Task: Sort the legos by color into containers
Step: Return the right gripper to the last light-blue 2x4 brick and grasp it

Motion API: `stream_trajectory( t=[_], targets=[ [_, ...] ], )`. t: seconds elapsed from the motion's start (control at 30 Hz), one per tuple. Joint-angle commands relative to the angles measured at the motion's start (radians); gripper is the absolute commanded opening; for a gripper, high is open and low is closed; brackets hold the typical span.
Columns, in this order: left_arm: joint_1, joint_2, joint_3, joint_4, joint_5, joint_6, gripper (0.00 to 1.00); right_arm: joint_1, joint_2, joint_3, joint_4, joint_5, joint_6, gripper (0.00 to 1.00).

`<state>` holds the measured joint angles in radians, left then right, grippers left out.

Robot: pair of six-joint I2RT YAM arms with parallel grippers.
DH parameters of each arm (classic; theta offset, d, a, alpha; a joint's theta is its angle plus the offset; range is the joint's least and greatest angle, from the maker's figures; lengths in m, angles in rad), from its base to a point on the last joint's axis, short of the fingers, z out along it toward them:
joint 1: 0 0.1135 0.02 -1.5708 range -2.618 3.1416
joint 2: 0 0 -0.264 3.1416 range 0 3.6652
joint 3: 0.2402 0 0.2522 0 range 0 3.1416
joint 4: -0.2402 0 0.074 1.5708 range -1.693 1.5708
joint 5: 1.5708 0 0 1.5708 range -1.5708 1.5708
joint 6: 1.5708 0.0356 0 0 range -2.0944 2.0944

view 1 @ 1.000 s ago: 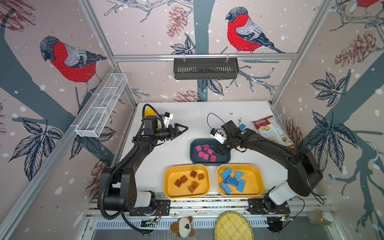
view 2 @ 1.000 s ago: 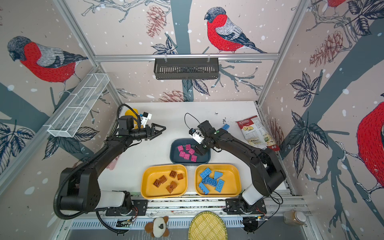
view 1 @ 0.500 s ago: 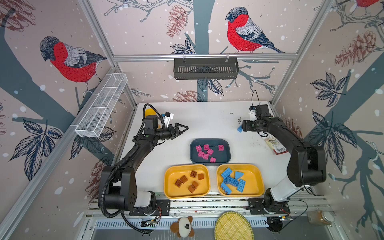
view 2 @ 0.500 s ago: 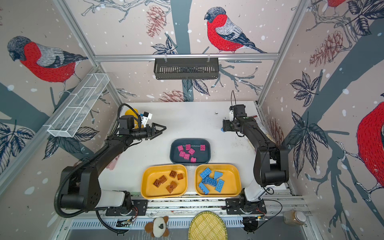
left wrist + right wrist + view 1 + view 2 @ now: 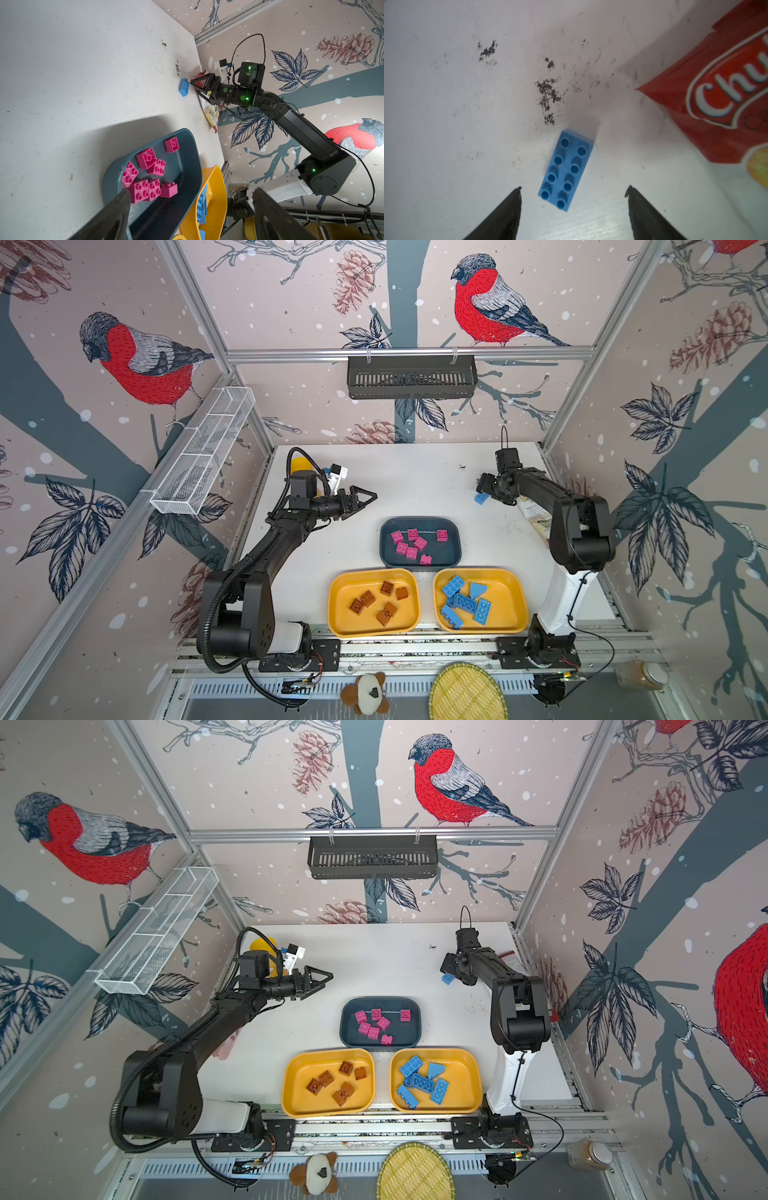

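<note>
Blue brick point(image 5: 565, 170) lies studs-up on the table point(image 5: 415, 481) near its far right corner, close to a red snack bag point(image 5: 716, 108). The right gripper point(image 5: 574, 188) hangs over it, jaws spread either side of the brick's end, gripping nothing. The left gripper point(image 5: 371, 498) hovers agape and empty over the left side. Pink bricks point(image 5: 402, 548) sit in the teal tray point(image 5: 444, 551) mid-table; brown bricks point(image 5: 387, 588) and blue bricks point(image 5: 465, 603) in separate yellow trays point(image 5: 345, 622) at the near edge
</note>
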<state>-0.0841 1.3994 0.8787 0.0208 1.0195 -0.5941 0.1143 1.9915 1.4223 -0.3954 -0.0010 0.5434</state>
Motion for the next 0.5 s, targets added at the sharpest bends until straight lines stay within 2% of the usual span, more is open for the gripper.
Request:
stream_trajectory(
  t=[0.0,0.2,0.47],
  targets=[
    [0.000,0.000,0.001,0.042,0.015,0.023,0.91,0.011,0.047,0.045,0.021,0.037,0.058,0.79],
    [0.000,0.004,0.002,0.031,0.012,0.034,0.91,0.039,0.119,0.098,-0.013,0.091,0.049,0.74],
    [-0.001,0.015,0.002,0.028,0.013,0.041,0.91,0.048,0.151,0.100,-0.016,0.125,0.039,0.55]
  ],
)
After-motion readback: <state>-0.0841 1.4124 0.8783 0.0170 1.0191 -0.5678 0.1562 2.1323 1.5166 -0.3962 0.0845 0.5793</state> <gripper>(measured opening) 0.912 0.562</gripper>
